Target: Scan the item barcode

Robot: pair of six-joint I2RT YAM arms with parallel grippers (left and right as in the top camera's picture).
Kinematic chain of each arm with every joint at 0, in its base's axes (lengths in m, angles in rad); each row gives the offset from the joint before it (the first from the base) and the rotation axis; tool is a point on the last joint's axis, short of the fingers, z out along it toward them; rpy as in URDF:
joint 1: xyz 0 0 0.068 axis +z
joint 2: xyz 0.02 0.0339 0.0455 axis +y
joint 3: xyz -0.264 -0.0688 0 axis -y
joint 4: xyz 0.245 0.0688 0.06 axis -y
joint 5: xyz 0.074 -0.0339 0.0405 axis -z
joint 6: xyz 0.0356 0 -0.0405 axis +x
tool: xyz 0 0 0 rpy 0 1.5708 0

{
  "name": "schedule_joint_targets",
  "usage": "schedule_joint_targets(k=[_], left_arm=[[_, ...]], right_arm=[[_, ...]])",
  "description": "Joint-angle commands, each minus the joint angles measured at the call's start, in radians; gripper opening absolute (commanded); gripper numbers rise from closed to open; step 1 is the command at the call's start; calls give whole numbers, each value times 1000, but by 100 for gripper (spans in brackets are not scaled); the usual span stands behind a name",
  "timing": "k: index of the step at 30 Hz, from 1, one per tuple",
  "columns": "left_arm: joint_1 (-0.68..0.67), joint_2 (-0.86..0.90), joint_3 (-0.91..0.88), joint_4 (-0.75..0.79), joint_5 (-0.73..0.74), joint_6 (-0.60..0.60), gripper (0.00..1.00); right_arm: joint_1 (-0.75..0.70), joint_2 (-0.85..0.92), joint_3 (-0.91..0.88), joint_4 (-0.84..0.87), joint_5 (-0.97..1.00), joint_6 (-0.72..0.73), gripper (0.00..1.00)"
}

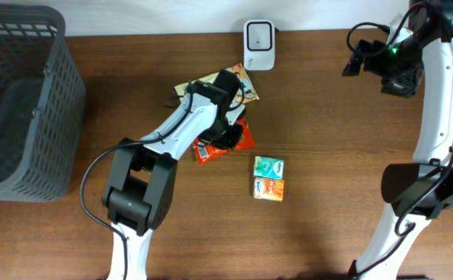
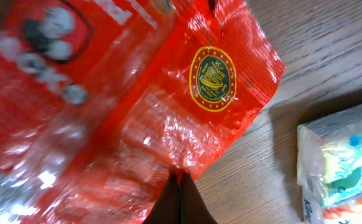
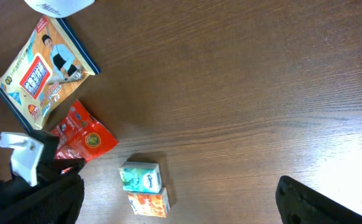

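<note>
A red snack packet fills most of the left wrist view and lies on the wooden table beside a yellow packet. My left gripper is shut, its tips pinched together on the red packet's near edge. The white barcode scanner stands at the table's back edge, just beyond the yellow packet. My right gripper hangs high at the back right, open with nothing between its fingers. A barcode shows on the red packet.
A green tissue pack and an orange tissue pack lie one behind the other right of the red packet. A dark mesh basket stands at the far left.
</note>
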Motion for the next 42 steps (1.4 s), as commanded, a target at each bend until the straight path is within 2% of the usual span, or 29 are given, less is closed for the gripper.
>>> schedule_joint_targets(k=[1,7,10,13,20,24,28,34,35,37,39,40,41,42], left_arm=[[3,3,3,-17,23,1,0],[12,-48,136,-121,-6,1,0],[35,-73,140,-107,-157,-38,0],[43,-61,92,-89,-184,-79,0],[41,-61,-143,69,-177,-104,0],[42,-63,-161,82,-177,-103,0],[47,-87,-26,-12,-178,-103,0],[98,-161,327,-242,-252,-102,1],[108,-169,354,-257,-271,-102,7],[137,-190,375,-279,-286,-102,27],[171,-194,374,-304,-282,-103,40],[190,-192,362,-315,-283,-102,74],[203,-192,348,-316,-283,-102,92],[214,-192,333,-317,-283,-103,99]], right_arm=[[6,3,-2,-3,-5,-11,98],[6,3,-2,-3,-5,-11,98],[6,3,-2,-2,-5,-11,98],[6,3,-2,-3,-5,-11,98],[6,3,-2,-2,-5,-11,98],[6,3,-2,-2,-5,-11,98],[6,3,-2,-2,-5,-11,98],[6,3,-2,1,-1,-10,98],[6,3,-2,2,-1,-10,98],[6,3,-2,2,-1,-10,98],[6,3,-2,7,-9,6,98],[6,3,-2,18,-9,54,98],[6,3,-2,27,-9,76,98],[6,3,-2,34,-9,95,98]])
